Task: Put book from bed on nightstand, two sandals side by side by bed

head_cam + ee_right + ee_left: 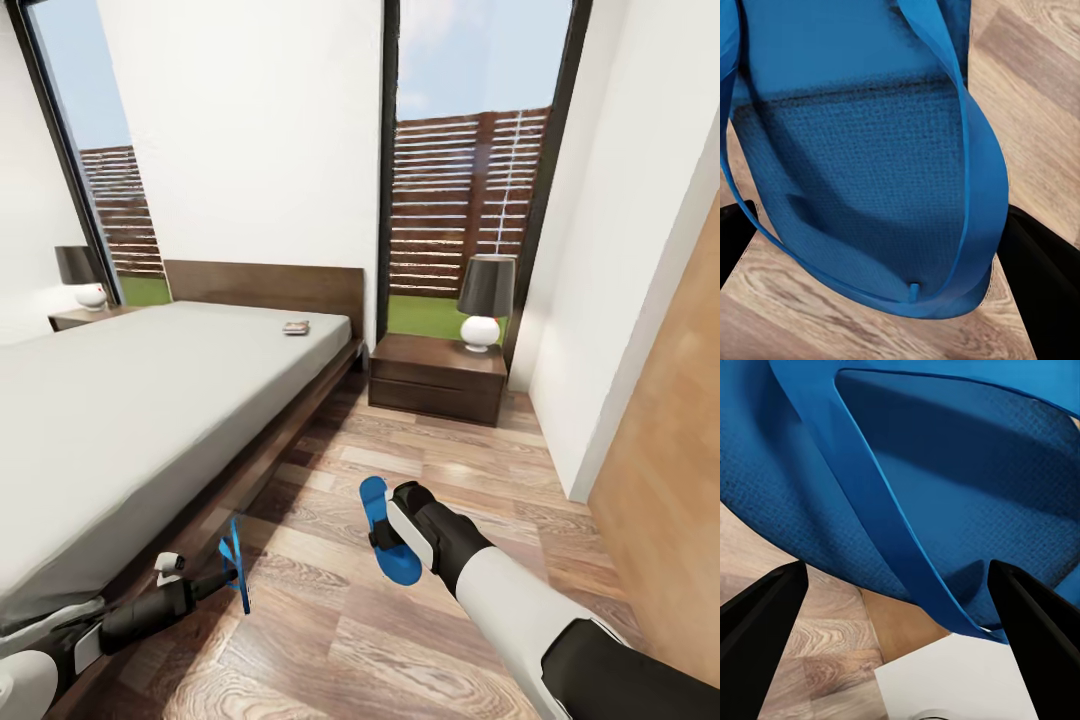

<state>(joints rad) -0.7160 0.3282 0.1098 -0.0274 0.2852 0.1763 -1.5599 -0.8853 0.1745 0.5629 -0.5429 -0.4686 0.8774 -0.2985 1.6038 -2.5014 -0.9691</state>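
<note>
No legible text in any view. Book [296, 327] lies on the bed [150, 400] near the headboard; its cover is too small and too far off to read, so no lettering can be made out. Blue sandal [945, 472] in the left wrist view: plain textured sole and strap, no brand mark or size stamp. Second blue sandal [870, 187] in the right wrist view: equally plain, no label. Nightstand [437, 375] and its lamp [484, 300] carry no readable signs or numbers.
</note>
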